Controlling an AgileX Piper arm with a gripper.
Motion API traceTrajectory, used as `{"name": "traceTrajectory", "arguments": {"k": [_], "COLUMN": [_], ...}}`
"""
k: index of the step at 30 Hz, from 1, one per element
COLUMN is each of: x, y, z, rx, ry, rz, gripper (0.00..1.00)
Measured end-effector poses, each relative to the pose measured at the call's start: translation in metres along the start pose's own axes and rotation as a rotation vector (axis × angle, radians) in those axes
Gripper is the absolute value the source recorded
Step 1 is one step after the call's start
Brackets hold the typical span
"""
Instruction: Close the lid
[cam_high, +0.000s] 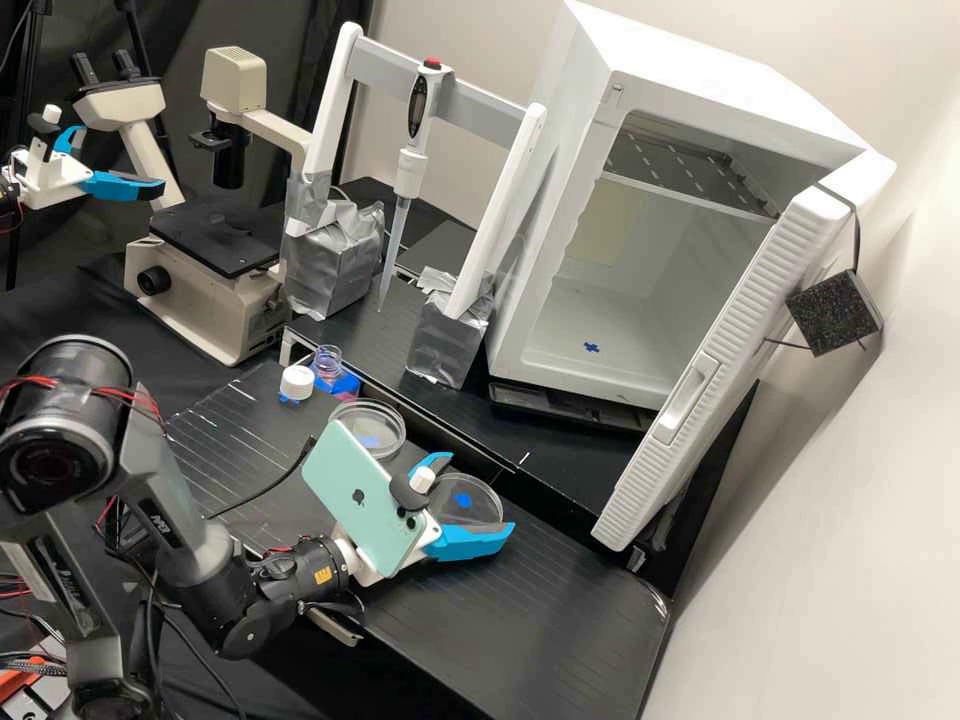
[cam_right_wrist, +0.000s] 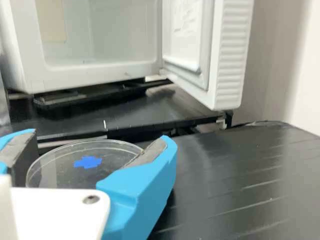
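Over the black bench (cam_high: 560, 620), the pincer (cam_high: 478, 492) has closed its blue fingers, with a clear round dish piece (cam_high: 480, 503) sitting between them, its blue mark (cam_right_wrist: 87, 162) showing. Whether the pads are touching its rim, I cannot tell. Beyond, another clear round dish (cam_high: 388, 414) is lying near a white cap (cam_high: 297, 381) and a small bottle (cam_high: 328, 362). Farther back, a white cabinet (cam_high: 535, 305) is standing with its door (cam_high: 690, 400) hanging open.

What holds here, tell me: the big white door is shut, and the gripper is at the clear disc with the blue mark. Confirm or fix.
Not shut: the high view shows the big white door standing open. The gripper is at the clear disc with the blue mark, as you say.
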Motion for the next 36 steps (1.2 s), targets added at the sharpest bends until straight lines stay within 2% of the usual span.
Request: {"name": "traceTrajectory", "arguments": {"k": [5,7,11,14,15,18,20,25,28,32,36], "x": [-0.011,-0.013,-0.020,-0.025,-0.027,-0.028,-0.027,-0.023,-0.020,-0.015,-0.012], "y": [0.002,0.003,-0.002,-0.010,-0.014,-0.022,-0.027,-0.041,-0.048,-0.056,-0.056], "z": [-0.013,-0.023,-0.045,-0.058,-0.062,-0.068,-0.069,-0.070,-0.069,-0.068,-0.064], "rx": [0.043,0.040,0.008,-0.029,-0.050,-0.059,-0.064,-0.108,-0.123,-0.139,-0.136], "ry": [0.058,0.108,0.238,0.325,0.359,0.402,0.420,0.449,0.459,0.449,0.419], "rz": [0.024,0.024,-0.010,-0.085,-0.124,-0.183,-0.216,-0.298,-0.332,-0.348,-0.333], "gripper": [0.00,0.00,0.00,0.00,0.00,0.00,0.00,0.00,0.00,0.00,0.00]}}
